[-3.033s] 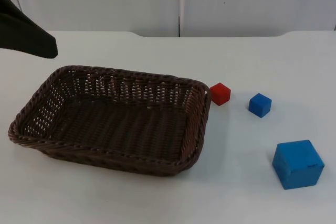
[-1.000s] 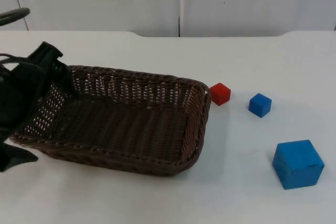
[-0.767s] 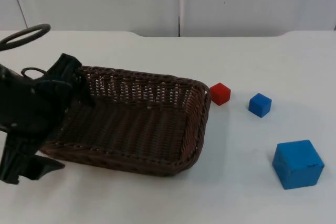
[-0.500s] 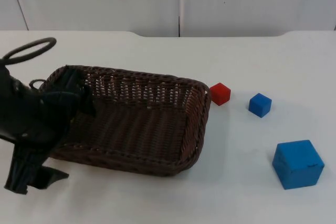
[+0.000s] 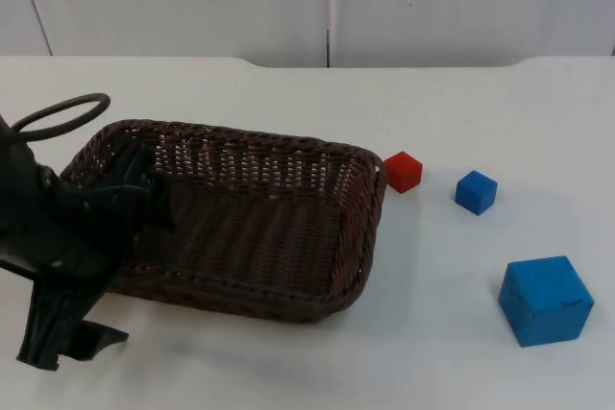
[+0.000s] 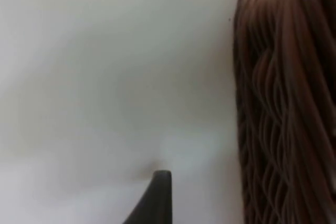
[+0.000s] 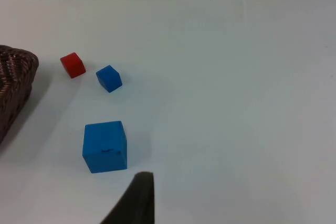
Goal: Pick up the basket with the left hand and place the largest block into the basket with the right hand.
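Lab test bench: bare white table ending at grey partition wall; plain foam blocks, no household clutter.

A large blue block sits on the white table, nearest the right gripper's black fingertip. Farther off lie a small blue block and, just beside it, a small red block. A corner of the brown wicker basket stands near the red one.
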Robot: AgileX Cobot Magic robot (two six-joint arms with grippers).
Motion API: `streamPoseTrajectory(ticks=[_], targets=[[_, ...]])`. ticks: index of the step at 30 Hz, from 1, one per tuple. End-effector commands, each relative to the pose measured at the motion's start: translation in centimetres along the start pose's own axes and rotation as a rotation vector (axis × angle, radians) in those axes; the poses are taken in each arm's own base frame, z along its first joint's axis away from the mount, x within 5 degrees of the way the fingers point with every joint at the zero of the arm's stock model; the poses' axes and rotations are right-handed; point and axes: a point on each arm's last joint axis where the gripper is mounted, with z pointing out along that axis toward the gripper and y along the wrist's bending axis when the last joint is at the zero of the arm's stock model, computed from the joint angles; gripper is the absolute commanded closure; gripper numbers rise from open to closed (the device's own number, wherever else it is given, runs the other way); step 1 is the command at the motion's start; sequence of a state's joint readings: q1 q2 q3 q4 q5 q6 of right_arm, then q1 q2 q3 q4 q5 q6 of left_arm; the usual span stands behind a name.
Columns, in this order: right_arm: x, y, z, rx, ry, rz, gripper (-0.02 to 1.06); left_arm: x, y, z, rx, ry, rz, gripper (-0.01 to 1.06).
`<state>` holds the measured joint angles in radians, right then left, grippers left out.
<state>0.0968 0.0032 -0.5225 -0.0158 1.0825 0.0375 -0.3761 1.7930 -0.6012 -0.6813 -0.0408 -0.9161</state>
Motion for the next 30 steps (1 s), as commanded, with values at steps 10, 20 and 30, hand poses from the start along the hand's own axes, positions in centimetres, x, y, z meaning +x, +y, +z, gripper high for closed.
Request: streamPoseTrajectory(ticks=[10,20,30], targets=[[0.10,0.00,0.09,0.004,-0.002,0.001,-0.01,0.86,0.10,0.69,0.009,-0.017,-0.048,0.15],[0.10,0.00,0.09,0.004,-0.002,0.001,-0.01,0.75,-0.07,0.68,0.028,-0.029,-0.030,0.53],[0.10,-0.02,0.09,0.006,-0.002,0.000,-0.01,0.40,-0.51,0.65,0.079,-0.065,-0.070,1.05]])
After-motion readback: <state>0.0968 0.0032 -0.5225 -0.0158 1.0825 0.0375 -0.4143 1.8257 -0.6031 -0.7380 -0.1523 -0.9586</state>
